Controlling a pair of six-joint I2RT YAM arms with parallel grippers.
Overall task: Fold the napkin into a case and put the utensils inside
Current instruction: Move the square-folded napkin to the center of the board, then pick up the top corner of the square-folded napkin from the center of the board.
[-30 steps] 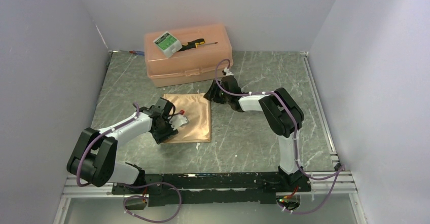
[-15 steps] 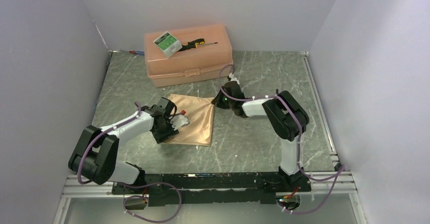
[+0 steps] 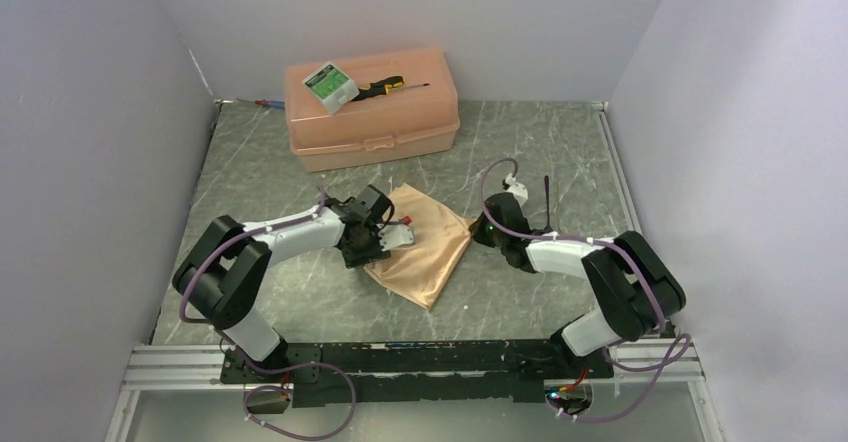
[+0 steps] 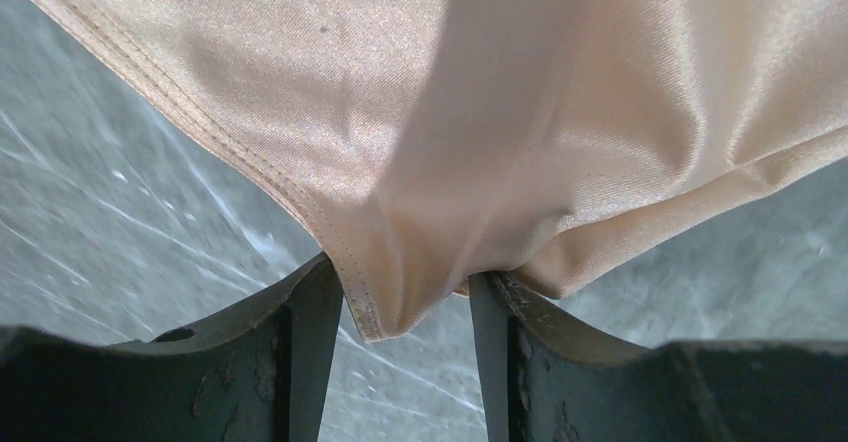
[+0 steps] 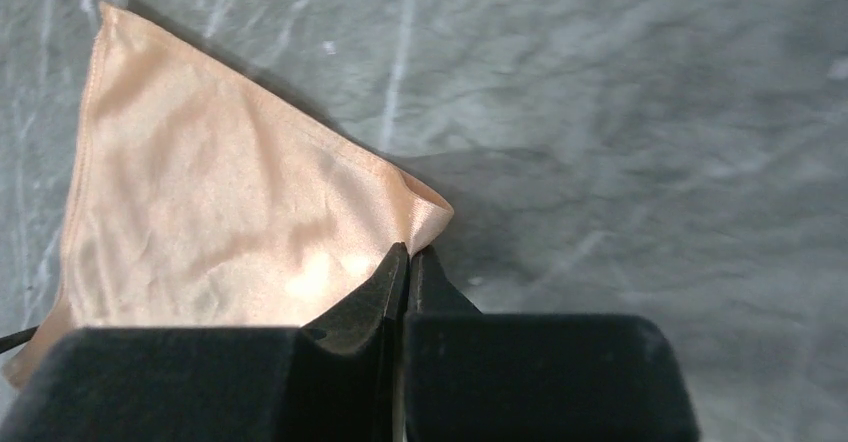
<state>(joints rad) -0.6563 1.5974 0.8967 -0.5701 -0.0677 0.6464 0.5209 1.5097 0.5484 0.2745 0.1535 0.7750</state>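
In the middle of the tabletop [image 3: 540,152] we held the napkin [image 3: 425,247], left fingers [image 4: 300,362] half closed on a fat bunch, right fingers [image 5: 365,302] pinched tight on a corner; we judged folding barely begun, needing a flat fold next.

Napkin [image 3: 420,244]: soft peach cloth, satin sheen, fine weave, stitched hem, creased. Table [image 3: 520,152]: grey-green marbled stone look, smooth, mostly matt w/ faint glare. Box [image 3: 372,112]: rigid peach plastic, smooth, semi-gloss. Left gripper [image 4: 405,307] fingers [image 4: 300,362]: dark, matt, scuffed at edges. Walls [image 3: 500,22]: plain, matt.
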